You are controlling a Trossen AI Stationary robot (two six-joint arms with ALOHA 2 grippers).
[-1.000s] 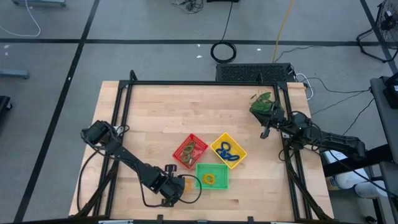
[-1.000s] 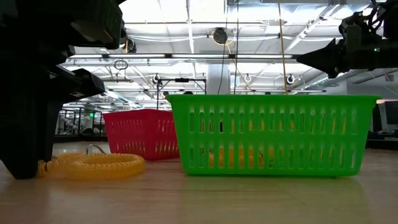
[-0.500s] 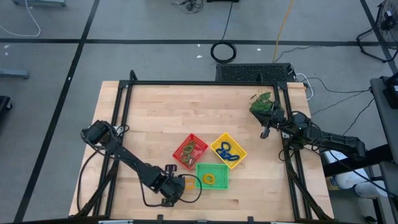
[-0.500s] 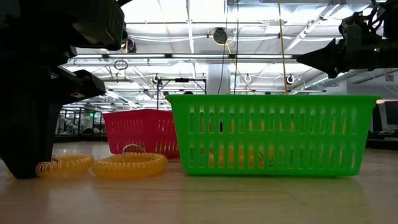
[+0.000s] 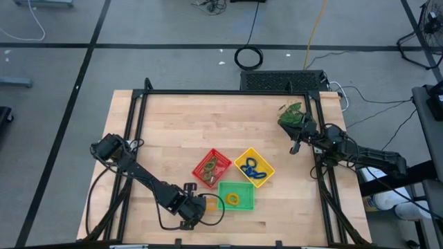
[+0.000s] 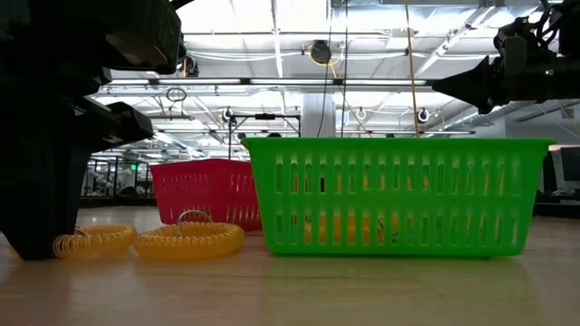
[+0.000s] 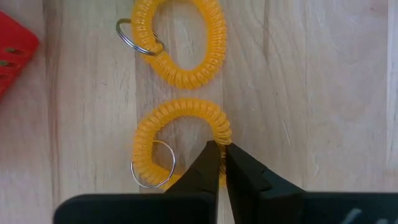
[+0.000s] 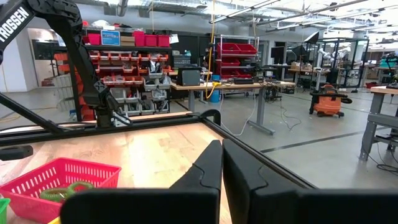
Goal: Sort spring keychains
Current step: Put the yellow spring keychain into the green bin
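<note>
Your left claw (image 7: pixel 222 163) is down at the bench (image 5: pixel 166 124), its fingers pinched nearly together on the coil of one orange spring keychain (image 7: pixel 180 143). The grip sits on the coil's edge, not on its metal ring; I judge this a pickup for sorting, taken where the thin coil fits between the tips. Whether the bite is secure cannot be confirmed.

A second orange spring keychain (image 7: pixel 177 43) lies just ahead of the claw, apart from the gripped one, flat on the wood with its own split ring to one side. Both are closed loops of tight plastic coil, springy in appearance and likely to stretch or flick when lifted.

The green tray (image 6: pixel 394 195) stands close beyond the claw, the red tray (image 6: pixel 204 192) behind it. From above, the yellow tray (image 5: pixel 254 167) holds blue keychains (image 5: pixel 253 167), the red one holds greenish loops, and the green one holds an orange-yellow loop.

Your right claw (image 8: pixel 221 163) waits well away at the bench's far side, by the plant (image 5: pixel 292 113), fingers closed and empty.
</note>
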